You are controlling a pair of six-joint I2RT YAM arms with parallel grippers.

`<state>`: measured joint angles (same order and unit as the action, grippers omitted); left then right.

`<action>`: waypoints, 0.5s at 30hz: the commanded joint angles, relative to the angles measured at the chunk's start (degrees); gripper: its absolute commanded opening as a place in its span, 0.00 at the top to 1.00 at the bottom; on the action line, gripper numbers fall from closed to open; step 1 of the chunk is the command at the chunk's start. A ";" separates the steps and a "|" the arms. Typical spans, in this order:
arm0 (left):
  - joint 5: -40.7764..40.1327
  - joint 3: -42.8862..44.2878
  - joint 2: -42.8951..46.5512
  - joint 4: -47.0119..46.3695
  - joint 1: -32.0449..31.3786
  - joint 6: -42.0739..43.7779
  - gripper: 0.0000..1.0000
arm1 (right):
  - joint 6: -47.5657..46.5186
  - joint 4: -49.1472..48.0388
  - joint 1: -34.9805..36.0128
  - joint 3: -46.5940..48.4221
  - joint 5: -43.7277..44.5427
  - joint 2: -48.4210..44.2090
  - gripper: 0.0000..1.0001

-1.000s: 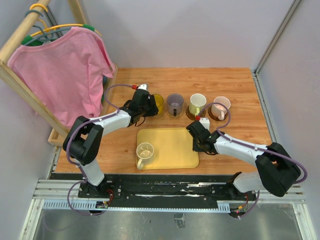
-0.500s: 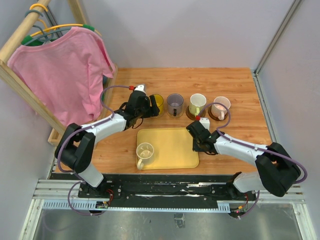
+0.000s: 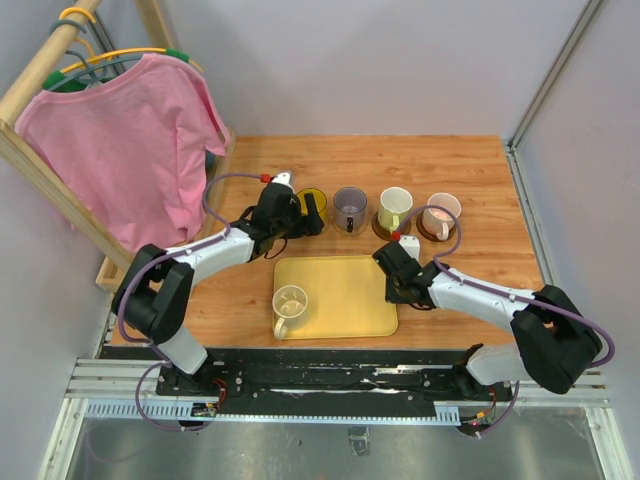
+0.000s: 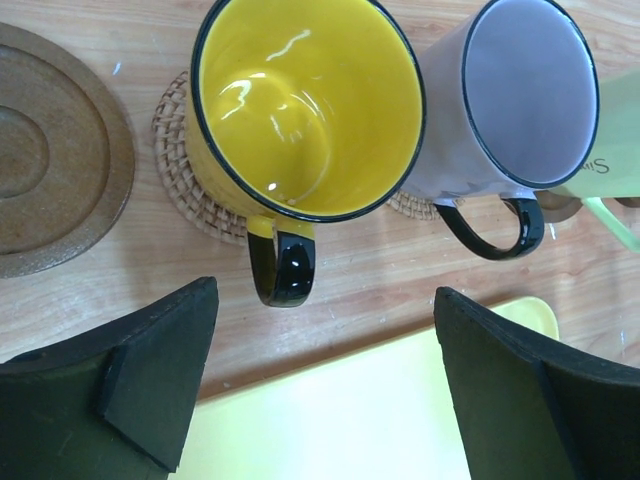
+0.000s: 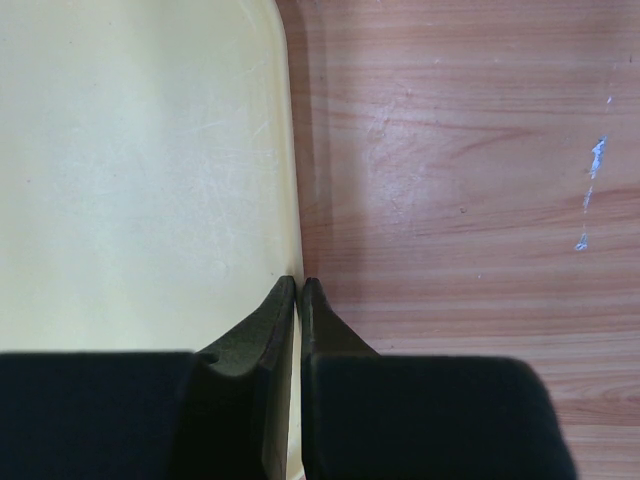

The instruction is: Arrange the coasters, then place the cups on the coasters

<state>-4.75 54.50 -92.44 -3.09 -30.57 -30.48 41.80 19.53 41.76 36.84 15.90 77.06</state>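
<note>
Your left wrist view crops brown coaster [image 4: 50, 160] at left edge, cream cup [image 4: 620, 150] at right. Most of woven coaster [image 4: 412, 206] hides under purple-grey cup [image 4: 520, 100]. From above, left gripper [image 3: 300, 212] covers part of yellow cup [image 3: 309, 196].

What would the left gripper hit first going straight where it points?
Likely the black handle of the yellow cup, just ahead of the open left gripper; depth is unclear, so the table might come first.

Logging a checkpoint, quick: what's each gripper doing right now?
Left gripper: open, holding nothing; the yellow cup stands just ahead of it.
Right gripper: shut, empty, at the edge of the tray.
</note>
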 commanded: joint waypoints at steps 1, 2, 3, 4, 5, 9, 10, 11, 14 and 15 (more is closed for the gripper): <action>2.18 -0.44 -1.02 -3.44 -0.44 -0.11 0.07 | 1.00 4.10 1.12 -2.84 -1.54 1.95 0.99; 2.48 -0.56 -1.15 -3.98 -0.50 -0.06 0.07 | 1.00 4.05 1.09 -2.84 -1.49 1.96 0.99; 2.73 -0.62 -1.22 -4.47 -0.54 -0.02 0.07 | 1.07 4.01 1.10 -2.83 -1.51 2.00 0.99; 3.12 -0.67 -1.48 -4.93 -0.59 0.06 0.07 | 1.09 3.99 1.10 -2.83 -1.53 1.96 0.99; 3.36 -0.63 -1.77 -5.25 -0.64 0.11 0.07 | 1.10 3.97 1.13 -2.87 -1.53 1.96 0.99; 4.14 -0.40 -2.79 -5.58 -0.80 0.00 0.08 | 1.09 4.02 1.12 -2.99 -1.50 1.83 0.99; 4.22 -0.44 -2.82 -5.60 -0.92 -0.08 0.08 | 1.17 4.06 1.12 -3.07 -1.41 1.79 0.99; 4.30 -0.45 -2.95 -5.56 -1.02 -0.10 0.08 | 1.18 4.05 1.12 -3.01 -1.40 1.75 0.99; 4.41 -0.37 -3.06 -5.62 -1.37 -0.11 0.09 | 1.18 4.10 1.09 -3.05 -1.39 1.78 0.99; 4.40 -0.36 -3.07 -5.61 -1.46 -0.11 0.09 | 1.25 4.10 1.08 -3.01 -1.40 1.78 0.99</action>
<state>-1.30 54.46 -95.00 -6.46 -31.31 -30.48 41.87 19.51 41.76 36.82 15.90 77.06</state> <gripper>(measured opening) 0.916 0.037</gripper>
